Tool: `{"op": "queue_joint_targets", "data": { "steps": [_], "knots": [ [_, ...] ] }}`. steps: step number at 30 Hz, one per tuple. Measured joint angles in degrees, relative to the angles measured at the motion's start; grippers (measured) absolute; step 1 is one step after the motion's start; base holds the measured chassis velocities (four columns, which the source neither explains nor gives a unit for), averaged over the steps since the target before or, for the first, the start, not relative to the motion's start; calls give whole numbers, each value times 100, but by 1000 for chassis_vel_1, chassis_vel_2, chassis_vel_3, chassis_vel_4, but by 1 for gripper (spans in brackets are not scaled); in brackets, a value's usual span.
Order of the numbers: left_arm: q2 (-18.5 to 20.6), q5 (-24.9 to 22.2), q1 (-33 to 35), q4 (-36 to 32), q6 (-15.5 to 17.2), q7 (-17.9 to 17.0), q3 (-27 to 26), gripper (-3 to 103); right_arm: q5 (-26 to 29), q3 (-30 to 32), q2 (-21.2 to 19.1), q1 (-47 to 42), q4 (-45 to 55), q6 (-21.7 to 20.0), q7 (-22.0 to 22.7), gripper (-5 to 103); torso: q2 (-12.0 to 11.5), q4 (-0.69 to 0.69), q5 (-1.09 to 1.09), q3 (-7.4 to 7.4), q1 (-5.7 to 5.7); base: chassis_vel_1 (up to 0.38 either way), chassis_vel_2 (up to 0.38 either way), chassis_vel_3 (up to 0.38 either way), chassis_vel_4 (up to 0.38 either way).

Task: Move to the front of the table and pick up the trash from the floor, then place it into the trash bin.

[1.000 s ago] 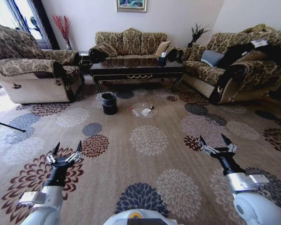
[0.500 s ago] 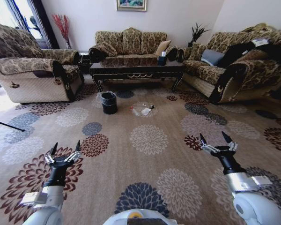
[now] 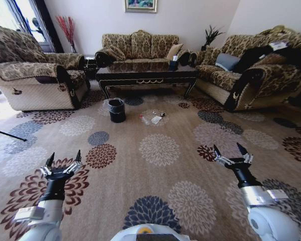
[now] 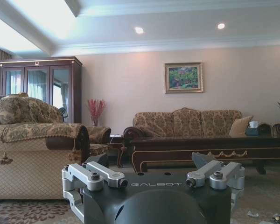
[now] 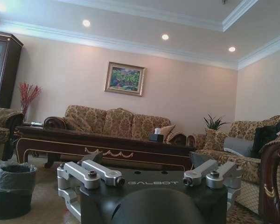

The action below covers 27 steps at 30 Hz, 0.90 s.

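Note:
The dark glossy table (image 3: 146,75) stands across the carpet before the far sofa, and the left wrist view shows its gold-ornamented edge (image 4: 214,150). The black trash bin (image 3: 117,110) with a clear liner stands on the floor at the table's front left, also in the right wrist view (image 5: 11,189). The trash (image 3: 153,119), a slim bottle, white paper and small bits, lies on the carpet to the right of the bin. My left gripper (image 3: 64,159) and right gripper (image 3: 227,150) are both open and empty, held high over the carpet far short of the trash.
An armchair (image 3: 35,75) stands on the left and a long sofa (image 3: 251,75) on the right, flanking the floral carpet (image 3: 160,150) that runs from me to the table. A thin dark rod (image 3: 7,134) lies on the floor at far left.
My left gripper has shifted a little to the left. The right gripper and the room hold their places.

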Motion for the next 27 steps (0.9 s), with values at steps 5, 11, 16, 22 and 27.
{"op": "queue_joint_targets", "data": {
  "steps": [5,11,16,22,27],
  "knots": [
    [-10,-27,2,-76,21,3,0,100,0,53,2,-52,7,38,-13,100,6,-1,0,5,0,-111,97,119,-109],
    [37,-55,-56,-15,53,10,-79,100,3,85,66,-91,74,39,-17,100,11,0,-1,10,0,-220,202,213,-211],
    [-19,-43,-27,-17,68,14,-36,100,12,119,62,-132,76,64,-19,100,12,-1,-1,13,0,-281,286,242,-274],
    [-55,-8,48,-100,115,24,-47,100,18,113,68,-137,53,98,-32,100,16,1,2,17,0,-334,339,344,-326],
    [-96,-1,149,-179,182,23,-102,100,-6,40,86,-120,20,110,-43,100,18,0,0,18,0,-392,369,389,-363]
  ]
}}
